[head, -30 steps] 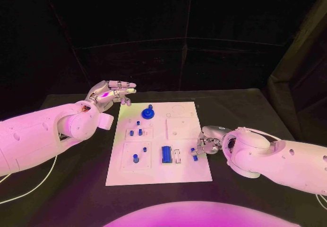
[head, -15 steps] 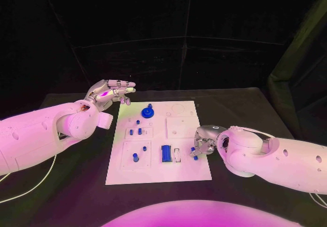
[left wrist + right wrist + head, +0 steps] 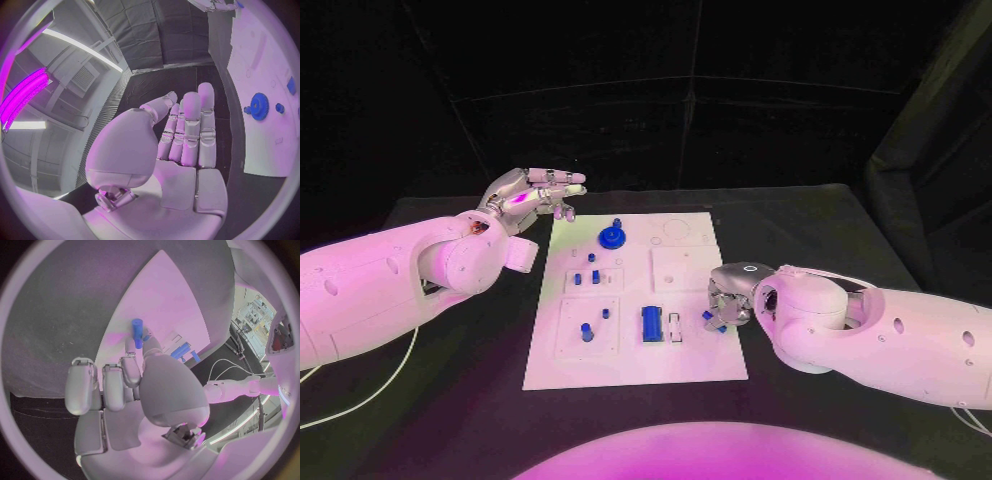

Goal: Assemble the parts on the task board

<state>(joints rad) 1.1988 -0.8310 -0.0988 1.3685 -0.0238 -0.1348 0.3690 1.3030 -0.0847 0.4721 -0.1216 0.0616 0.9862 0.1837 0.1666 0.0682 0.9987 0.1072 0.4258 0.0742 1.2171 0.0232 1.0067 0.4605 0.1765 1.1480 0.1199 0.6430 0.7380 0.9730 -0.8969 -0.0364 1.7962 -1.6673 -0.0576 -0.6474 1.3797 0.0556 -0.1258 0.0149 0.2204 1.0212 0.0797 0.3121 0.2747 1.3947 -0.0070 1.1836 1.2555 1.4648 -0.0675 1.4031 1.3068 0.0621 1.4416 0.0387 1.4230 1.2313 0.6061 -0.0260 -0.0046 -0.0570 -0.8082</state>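
The small blue peg [image 3: 137, 333] stands out from the fingertips of the right hand [image 3: 728, 301], pinched there above the task board [image 3: 684, 365] at about its three o'clock edge; the remaining fingers are curled in beside it. On the white board itself, just toward nine o'clock from that hand, a blue rectangular block [image 3: 651, 324] sits upright in the middle, with a narrow pale slot piece [image 3: 675, 328] just beside it. A blue gear [image 3: 612, 238] with a stem stands near the twelve o'clock end, small blue pegs [image 3: 586, 279] sit in a raised square below it, and more blue pieces [image 3: 587, 334] sit in the square toward seven o'clock. The left hand [image 3: 531, 197] hovers off the board's eleven o'clock corner, palm sideways, fingers extended and holding nothing. The board lies on the black table [image 3: 805, 225].
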